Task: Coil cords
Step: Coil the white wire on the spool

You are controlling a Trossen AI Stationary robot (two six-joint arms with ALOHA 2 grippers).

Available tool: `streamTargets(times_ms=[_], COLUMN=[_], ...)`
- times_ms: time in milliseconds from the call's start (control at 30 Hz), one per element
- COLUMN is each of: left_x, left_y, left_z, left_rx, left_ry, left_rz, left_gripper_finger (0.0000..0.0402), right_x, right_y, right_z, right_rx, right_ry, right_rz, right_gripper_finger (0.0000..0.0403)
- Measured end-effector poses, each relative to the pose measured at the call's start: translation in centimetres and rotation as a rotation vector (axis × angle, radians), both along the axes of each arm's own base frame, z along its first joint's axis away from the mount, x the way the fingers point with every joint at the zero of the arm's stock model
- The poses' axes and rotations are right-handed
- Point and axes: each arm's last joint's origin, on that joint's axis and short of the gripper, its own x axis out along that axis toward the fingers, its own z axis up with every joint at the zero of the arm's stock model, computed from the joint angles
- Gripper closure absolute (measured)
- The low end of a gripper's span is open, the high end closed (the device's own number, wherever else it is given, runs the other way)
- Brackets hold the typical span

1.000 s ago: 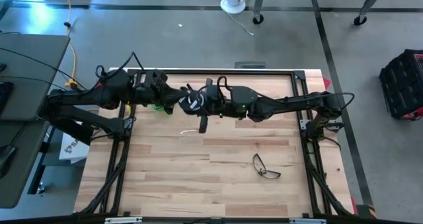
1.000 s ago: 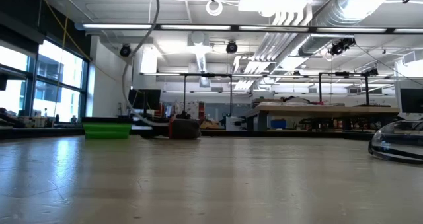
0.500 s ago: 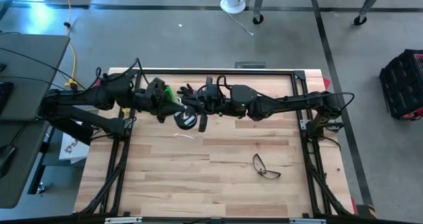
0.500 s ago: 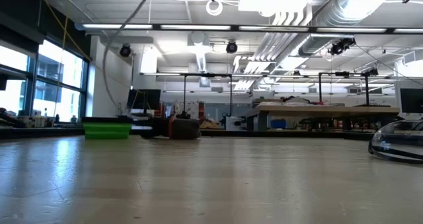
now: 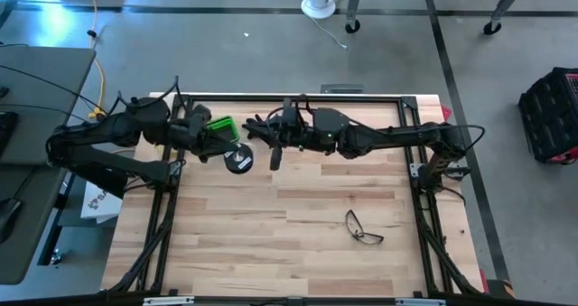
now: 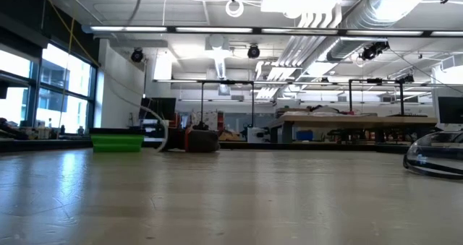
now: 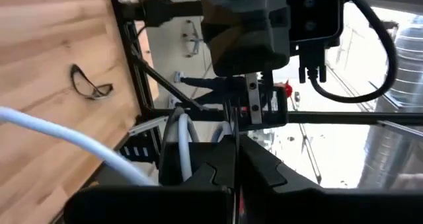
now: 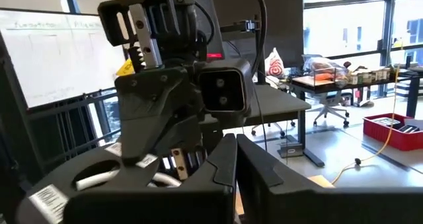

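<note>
**Cord mostly gathered at the reel, both arms held high at the far edge**

High view: the two arms meet over the far side of the worktop (image 5: 298,243). The left gripper (image 5: 215,136) sits beside the small round black reel (image 5: 238,161), which shows its white mark and hangs or rests just below that gripper; whether it touches the wood cannot be told from above. The right gripper (image 5: 265,133) faces it from the other side, fingers pressed together, apart from the reel. No loose white cord trails over the boards here, which suggests most of the winding is done. A pair of glasses (image 5: 363,228) lies well apart, nearer the front.

Low view: a pale loop of the cord (image 6: 155,126) arcs down at the far edge beside a green box (image 6: 117,139), so a stretch is not yet drawn in. The glasses show at the far right.

Left wrist view: the left gripper's fingers (image 7: 264,168) are pressed together. White cord passes close by and loops behind them; whether they pinch it cannot be told. The right arm's wrist fills the view ahead.

Right wrist view: its own fingers (image 8: 218,168) are shut on nothing visible. White cord turns show on the dark round body in the foreground.

Judgement: coiling looks far along; the hanging loop is left to wind in.
</note>
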Motion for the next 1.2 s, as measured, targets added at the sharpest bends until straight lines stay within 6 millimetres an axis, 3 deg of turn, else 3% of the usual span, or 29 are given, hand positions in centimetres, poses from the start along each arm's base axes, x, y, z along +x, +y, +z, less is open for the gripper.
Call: streamTargets(times_ms=[533, 733, 900, 1033, 1200], left_x=[-1.4, -1.6, -1.9, -2.0, -2.1], left_y=[0.4, 1.0, 1.9, 2.5, 3.0], left_z=[-0.1, 0.0, 0.3, 1.0, 1.5], left_rx=[-0.028, 0.087, 0.187, 0.214, 0.225], left_ry=[0.029, 0.009, -0.017, -0.091, -0.139], left_rz=[-0.030, 0.017, 0.080, 0.112, 0.143], left_gripper_finger=[0.0401, 0.0401, 0.0402, 0.0401, 0.0401], right_x=[-0.2, -2.6, -4.9, -5.4, -5.6], right_y=[-0.2, -0.9, -2.0, -2.5, -1.9], right_z=[-0.5, 2.1, 3.9, 3.2, 1.6], right_rx=[-0.008, -0.033, 0.077, 0.145, 0.237], right_ry=[0.088, 0.070, 0.079, 0.183, 0.339], right_rz=[0.000, -0.018, -0.041, -0.057, 0.002], right_gripper_finger=[0.0403, 0.0403, 0.0399, 0.0364, 0.0272])
